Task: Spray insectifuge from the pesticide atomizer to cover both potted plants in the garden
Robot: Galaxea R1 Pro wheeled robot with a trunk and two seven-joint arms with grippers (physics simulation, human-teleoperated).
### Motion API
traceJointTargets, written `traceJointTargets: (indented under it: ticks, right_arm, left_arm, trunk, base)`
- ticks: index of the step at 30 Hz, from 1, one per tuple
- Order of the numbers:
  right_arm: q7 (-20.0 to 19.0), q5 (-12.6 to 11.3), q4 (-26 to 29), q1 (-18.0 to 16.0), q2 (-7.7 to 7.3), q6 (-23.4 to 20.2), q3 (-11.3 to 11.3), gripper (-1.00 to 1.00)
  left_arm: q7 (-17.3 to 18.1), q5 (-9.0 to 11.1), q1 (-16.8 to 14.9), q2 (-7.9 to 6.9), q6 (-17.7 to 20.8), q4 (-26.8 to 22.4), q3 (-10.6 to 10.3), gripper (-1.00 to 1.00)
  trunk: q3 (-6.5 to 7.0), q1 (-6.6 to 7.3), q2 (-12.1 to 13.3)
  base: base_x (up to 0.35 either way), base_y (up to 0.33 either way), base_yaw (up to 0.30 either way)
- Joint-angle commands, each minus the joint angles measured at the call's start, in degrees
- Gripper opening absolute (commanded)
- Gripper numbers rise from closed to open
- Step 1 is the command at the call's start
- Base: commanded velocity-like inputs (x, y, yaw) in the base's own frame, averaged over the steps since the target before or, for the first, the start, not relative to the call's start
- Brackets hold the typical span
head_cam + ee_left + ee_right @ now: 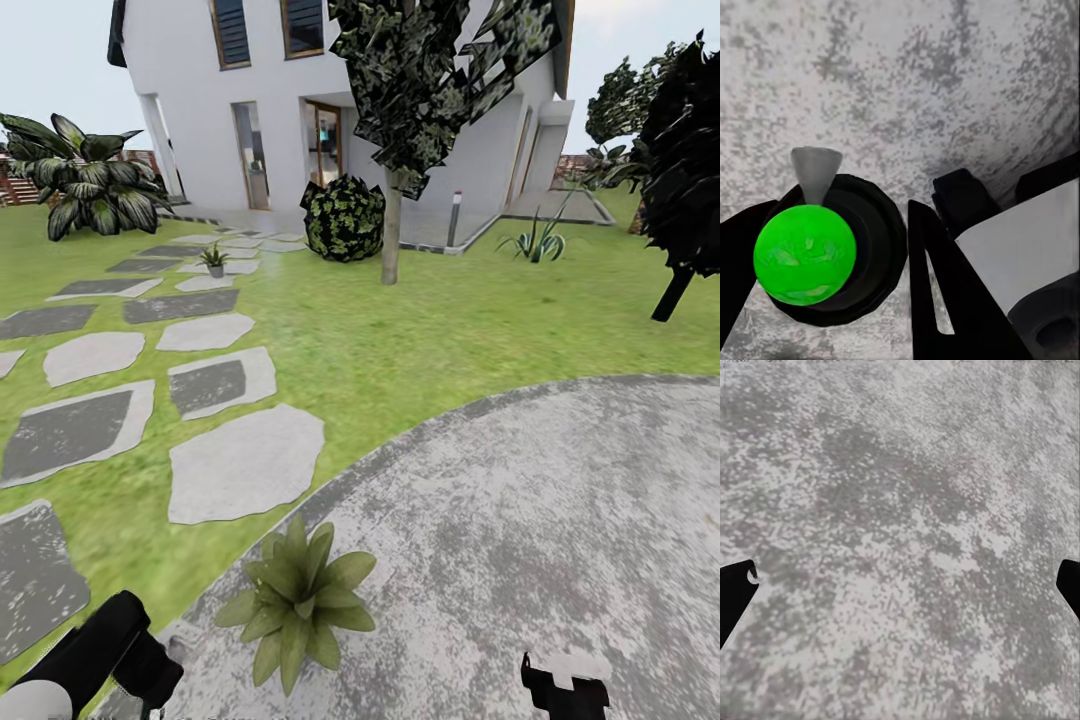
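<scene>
Left pincer (832,251): closed from both sides on a round, dark, glossy body capped by a bright green dome, probably the pesticide atomizer (805,255) seen end-on. Pale grey cone (816,171) fanning from its edge, perhaps mist or the nozzle; cannot tell which. Right pincer (900,585): spread wide, black tips at the far edges, holding nothing, above mottled grey paving.

So pickup looks done; spraying looks begun at best, judging by the cone alone. Just beyond the left arm, the nearest of the potted plants (297,598): a rosette of matte, pointed green leaves at the rim of the round paved patch (560,500), pot hidden. Shows no visible coating. Farther off, the second potted plant (214,260) in a low grey pot among flat, irregular stepping stones (245,465) on rough lawn, well apart and probably untreated.
</scene>
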State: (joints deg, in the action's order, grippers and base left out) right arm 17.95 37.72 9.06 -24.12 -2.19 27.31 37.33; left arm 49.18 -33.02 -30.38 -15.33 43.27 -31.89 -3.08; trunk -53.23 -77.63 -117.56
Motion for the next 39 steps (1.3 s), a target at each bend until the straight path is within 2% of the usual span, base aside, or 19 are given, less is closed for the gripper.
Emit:
traceJointTargets:
  ticks: [1,5,12,17,22,26,29,31,39]
  right_arm:
    - [0.2,0.6,-0.1,0.0,0.0,0.2,0.4,1.0]
    - [0.2,0.6,-0.1,0.0,0.0,0.2,0.4,1.0]
    - [0.2,0.5,-0.1,0.0,0.4,0.2,0.4,1.0]
    - [0.2,0.3,-0.1,0.0,0.49,0.2,0.5,1.0]
    - [0.2,-2.2,-0.1,0.0,0.45,0.2,0.5,1.0]
    - [0.2,-2.9,-0.1,0.0,0.44,0.2,0.5,1.0]
    - [0.2,-3.0,-0.1,0.0,0.44,0.2,0.5,1.0]
    - [0.2,-3.0,-0.1,0.0,0.41,0.2,0.5,1.0]
    - [0.2,-3.0,0.0,0.0,0.18,0.2,0.5,1.0]
  left_arm:
    - [0.5,-0.6,-0.2,0.65,0.1,-0.1,-0.2,-1.0]
    - [0.5,-0.6,-0.5,1.59,0.4,-0.4,-0.2,-1.0]
    - [6.2,-1.1,-2.2,0.84,0.4,-1.3,-0.2,-1.0]
    - [6.7,-1.1,-2.7,1.16,0.7,-1.4,-0.3,-1.0]
    - [6.7,-1.2,-4.0,1.24,0.8,-1.4,-0.3,-1.0]
    - [6.7,-1.3,-4.3,0.95,0.9,-1.3,-0.4,-1.0]
    - [6.7,-2.9,-4.3,1.11,0.9,-0.8,-0.4,-1.0]
    - [6.7,-5.3,-4.0,1.31,0.9,-0.8,-0.4,-1.0]
    - [6.5,-6.2,-3.1,1.46,0.5,-0.4,-0.1,-1.0]
  trunk:
    - [-0.05,0.01,0.0]
    - [-0.05,0.01,0.0]
    - [-0.44,0.01,0.0]
    - [-0.88,0.01,0.0]
    - [-1.33,0.01,0.0]
    - [-1.69,0.01,0.0]
    - [-1.95,0.01,0.0]
    - [-2.09,0.01,0.0]
    - [-2.18,0.01,0.0]
  base:
    - [0.0,0.0,0.224]
    - [0.0,0.0,0.256]
    - [0.0,0.0,0.147]
    - [0.0,0.0,0.012]
    - [0.0,0.0,0.001]
    - [0.049,0.02,0.0]
    - [0.237,0.095,0.0]
    - [0.196,0.069,0.0]
    - [0.028,0.009,0.0]
